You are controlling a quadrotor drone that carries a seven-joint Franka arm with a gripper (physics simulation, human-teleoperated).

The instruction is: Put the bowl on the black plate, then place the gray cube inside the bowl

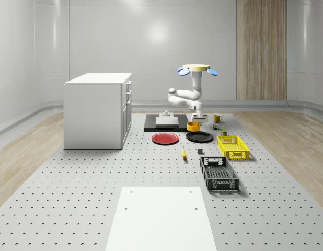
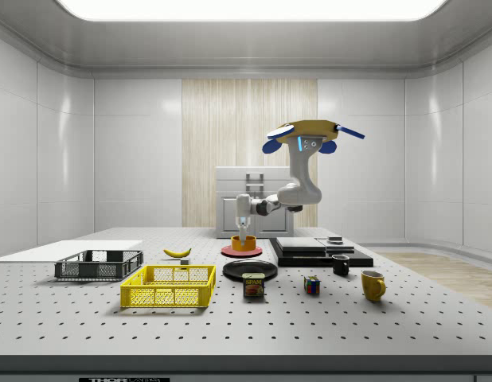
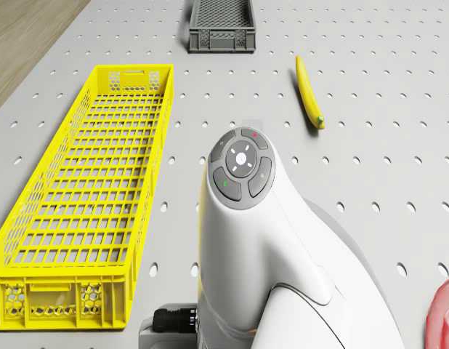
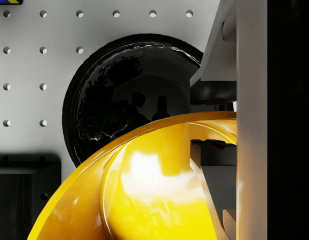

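The yellow bowl (image 1: 193,126) hangs well above the table, over the black plate (image 1: 199,137), with my gripper (image 1: 196,120) shut on its rim. In the wrist view one finger (image 4: 210,161) is inside the bowl (image 4: 144,190) and the other is outside the rim, with the black plate (image 4: 124,95) beyond. In the side view the bowl (image 2: 244,243) is under the gripper (image 2: 243,233), above the black plate (image 2: 250,269). A small gray cube (image 1: 200,152) lies beside the banana (image 1: 183,152). The drone (image 1: 196,68) hovers over the table's back, above the bowl.
A red plate (image 1: 165,138) lies to the whole-scene view's left of the black one. A yellow crate (image 1: 233,147) and a dark crate (image 1: 219,174) stand on the right. A black platform (image 1: 162,123), a white cabinet (image 1: 99,110), a mug (image 1: 217,118) and a can (image 1: 223,131) sit nearby.
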